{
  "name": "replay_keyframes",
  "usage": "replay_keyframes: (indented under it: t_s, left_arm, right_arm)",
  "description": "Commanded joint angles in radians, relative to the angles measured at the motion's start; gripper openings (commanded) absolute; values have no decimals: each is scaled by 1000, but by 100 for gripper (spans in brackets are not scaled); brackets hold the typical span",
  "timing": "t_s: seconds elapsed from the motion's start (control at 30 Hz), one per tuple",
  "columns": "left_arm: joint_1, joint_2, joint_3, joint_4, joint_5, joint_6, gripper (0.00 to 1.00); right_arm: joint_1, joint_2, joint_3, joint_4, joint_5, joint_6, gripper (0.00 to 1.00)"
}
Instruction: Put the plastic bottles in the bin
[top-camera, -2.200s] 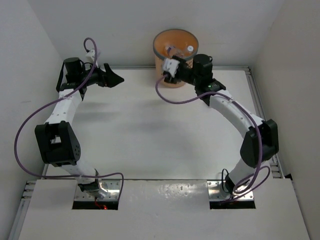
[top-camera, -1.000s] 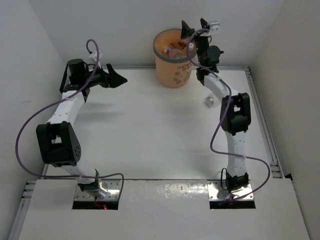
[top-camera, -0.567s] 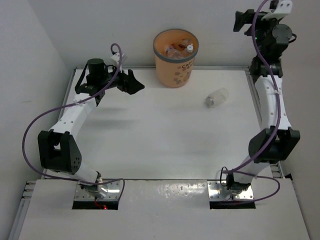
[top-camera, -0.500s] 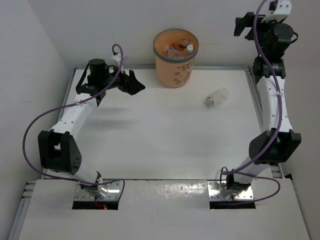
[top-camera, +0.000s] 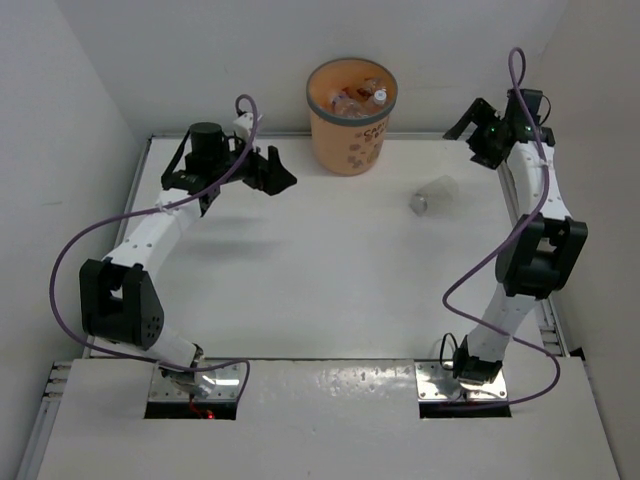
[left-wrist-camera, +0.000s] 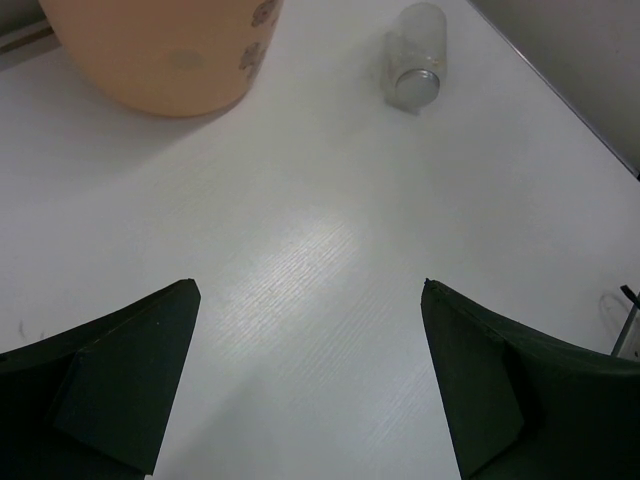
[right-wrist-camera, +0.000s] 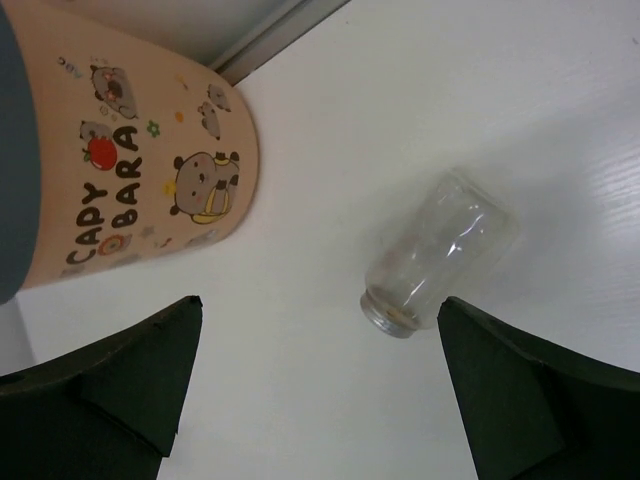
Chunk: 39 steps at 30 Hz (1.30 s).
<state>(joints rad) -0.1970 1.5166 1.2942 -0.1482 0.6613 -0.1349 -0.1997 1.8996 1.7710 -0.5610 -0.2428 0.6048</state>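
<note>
Bottle to fetch: a small clear capless plastic bottle lies on its side on the white worktop, near the far right corner.
Long axis: diagonal, with the mouth towards the near left.
Bin: the round orange-tan bucket with a grey rim stands at the far edge with bottles inside.
Nearer arm: the right gripper hangs just beyond the bottle, jaws spread wide and empty.
Left gripper: also wide open and empty, well apart from the bottle.
Right arm pose: stretched along the right edge, with the wrist tipped down.
</note>
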Motion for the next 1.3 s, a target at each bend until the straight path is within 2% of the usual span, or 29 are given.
replay_keyframes:
  t_s: [0.0,0.23,0.33,0.37,0.63,0.93,1.27]
  left_arm:
    - [-10,2,-24,21,-6,-3,100]
    - [-10,42,-33,30,-15,-32,100]
    - [-10,53,-33,39,-15,-32,100]
    - [-10,63,-33,39,-15,-32,100]
    - [-10,83,-33,39,-15,-32,100]
    - [-10,93,-42,48,-15,-41,100]
    - [53,63,-92,48,3,-42,100]
  right_arm:
    - [6,-11,35,-17,23,177,100]
    - [-3,56,-10,-89,114,210,100]
    - [-3,76,-36,-85,149,191,96]
    - [-3,96,-35,-88,154,188,91]
    - [3,162,-12,-88,180,179,98]
    - [28,240,-31,-80,240,148,98]
    - [83,363,65,-37,292,101,97]
